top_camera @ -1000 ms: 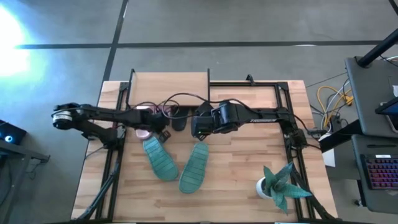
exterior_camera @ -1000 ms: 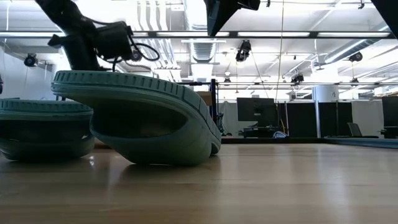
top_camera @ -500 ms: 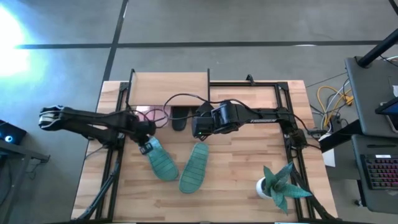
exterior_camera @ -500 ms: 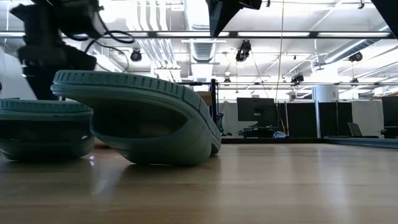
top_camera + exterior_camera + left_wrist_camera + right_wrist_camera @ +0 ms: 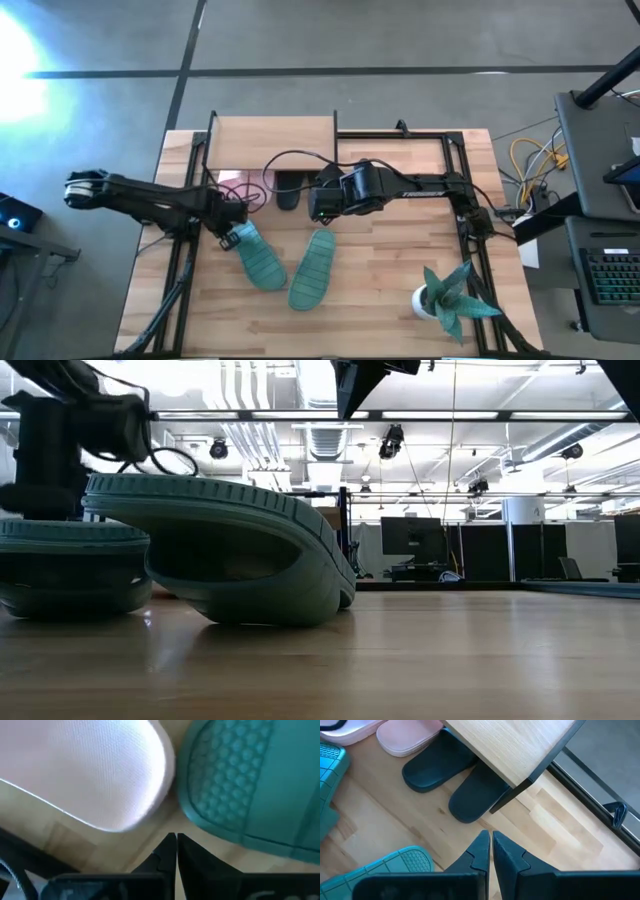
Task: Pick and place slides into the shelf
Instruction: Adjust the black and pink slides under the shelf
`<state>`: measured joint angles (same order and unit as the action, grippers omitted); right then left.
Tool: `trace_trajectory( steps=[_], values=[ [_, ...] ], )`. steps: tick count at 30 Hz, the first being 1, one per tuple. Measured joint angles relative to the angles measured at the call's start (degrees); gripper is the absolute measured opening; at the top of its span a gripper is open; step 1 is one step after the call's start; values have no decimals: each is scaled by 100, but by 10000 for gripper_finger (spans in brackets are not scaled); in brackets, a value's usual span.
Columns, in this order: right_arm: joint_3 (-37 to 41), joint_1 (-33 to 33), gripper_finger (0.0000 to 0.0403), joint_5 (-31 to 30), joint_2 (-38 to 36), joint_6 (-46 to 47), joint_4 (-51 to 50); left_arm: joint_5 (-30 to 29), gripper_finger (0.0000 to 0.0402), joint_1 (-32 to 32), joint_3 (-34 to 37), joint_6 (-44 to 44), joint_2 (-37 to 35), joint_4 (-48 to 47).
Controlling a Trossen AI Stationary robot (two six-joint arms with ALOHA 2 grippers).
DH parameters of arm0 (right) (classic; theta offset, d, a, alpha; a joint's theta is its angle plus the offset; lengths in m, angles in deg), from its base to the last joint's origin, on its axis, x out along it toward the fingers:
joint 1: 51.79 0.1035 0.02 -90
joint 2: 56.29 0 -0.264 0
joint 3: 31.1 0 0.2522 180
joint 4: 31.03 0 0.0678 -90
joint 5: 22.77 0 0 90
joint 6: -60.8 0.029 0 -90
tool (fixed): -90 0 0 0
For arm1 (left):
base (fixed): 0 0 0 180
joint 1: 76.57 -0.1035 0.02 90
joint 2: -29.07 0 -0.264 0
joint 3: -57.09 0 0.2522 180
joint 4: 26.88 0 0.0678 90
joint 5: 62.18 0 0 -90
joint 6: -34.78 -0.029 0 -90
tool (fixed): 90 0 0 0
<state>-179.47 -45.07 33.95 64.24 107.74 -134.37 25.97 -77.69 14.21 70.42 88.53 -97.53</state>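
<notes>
Open-plan office or lab, ceiling ducts (image 5: 310, 435), strip lights, monitor (image 5: 412, 538) (background desks)

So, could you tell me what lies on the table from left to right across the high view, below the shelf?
Left gripper → left teal slide → right teal slide → potted plant.

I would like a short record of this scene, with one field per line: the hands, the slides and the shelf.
left hand: shut, empty, at the heel of the left teal slide
right hand: shut, empty, over the table in front of the shelf
teal slides: both on the table, soles up; the other one lies to the right
pink slides: under the shelf
black slides: under the shelf, beside the pink ones
</notes>
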Motion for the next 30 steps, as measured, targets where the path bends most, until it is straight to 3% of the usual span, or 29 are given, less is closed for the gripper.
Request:
trace_trajectory(
  steps=[3, 9, 17, 23, 30],
  values=[
    [0, 0, 13, -3, 1, 0, 0, -345, 0, 1, 66, 208, 113, 57],
    [2, 0, 13, -136, 1, 47, -1, -1664, 0, -40, 16, 990, 270, 221],
    [4, 0, 13, -146, 1, 103, 4, -2751, 0, -464, 50, 1056, 595, 873],
    [4, 0, 13, -144, 1, 112, 4, -2636, 0, -839, 47, 1055, 1010, 1138],
    [4, 0, 13, -142, 1, 213, -15, -1761, 0, -785, -177, 1055, 947, 1146]
  ],
)
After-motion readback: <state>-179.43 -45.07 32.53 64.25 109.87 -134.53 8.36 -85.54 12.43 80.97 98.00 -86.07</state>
